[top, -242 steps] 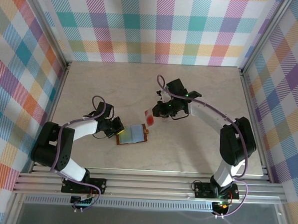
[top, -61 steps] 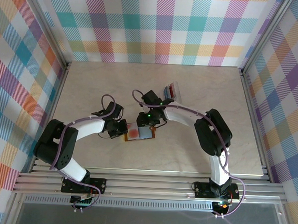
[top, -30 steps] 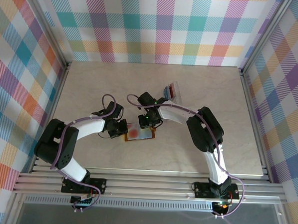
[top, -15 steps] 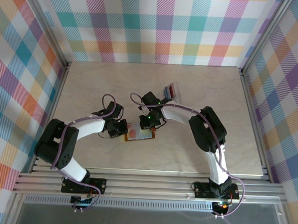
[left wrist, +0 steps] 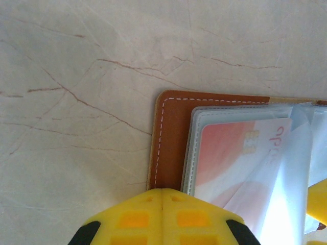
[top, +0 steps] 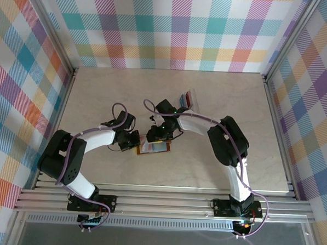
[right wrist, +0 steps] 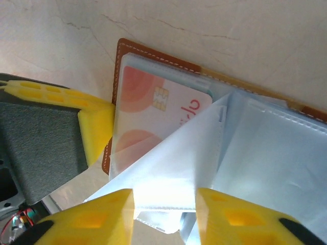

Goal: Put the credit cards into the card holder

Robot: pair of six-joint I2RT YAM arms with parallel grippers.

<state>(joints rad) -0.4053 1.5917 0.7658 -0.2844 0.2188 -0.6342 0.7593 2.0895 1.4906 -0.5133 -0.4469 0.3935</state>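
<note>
The brown card holder [top: 156, 148] lies open at mid-table. A red credit card [left wrist: 232, 153] sits inside one of its clear pockets, also seen in the right wrist view as the red card [right wrist: 148, 97]. My left gripper [top: 133, 140] is shut, its yellow fingertips [left wrist: 163, 196] resting on the card holder's brown left edge [left wrist: 171, 138]. My right gripper [right wrist: 164, 204] hovers over the card holder, its jaws apart. A loose clear pocket flap [right wrist: 189, 163] stands lifted between them, not pinched. More credit cards [top: 185, 98] stand in a clear tray.
The clear tray [top: 191, 102] stands on the table behind and to the right of the card holder, close to my right arm. The left gripper's yellow finger [right wrist: 94, 130] lies right beside the card holder's left edge. Aluminium rails and chequered walls bound the table.
My right gripper's jaws have parted over the card holder, and a clear pocket flap now stands up between them. The left gripper has stayed on the card holder's edge.
</note>
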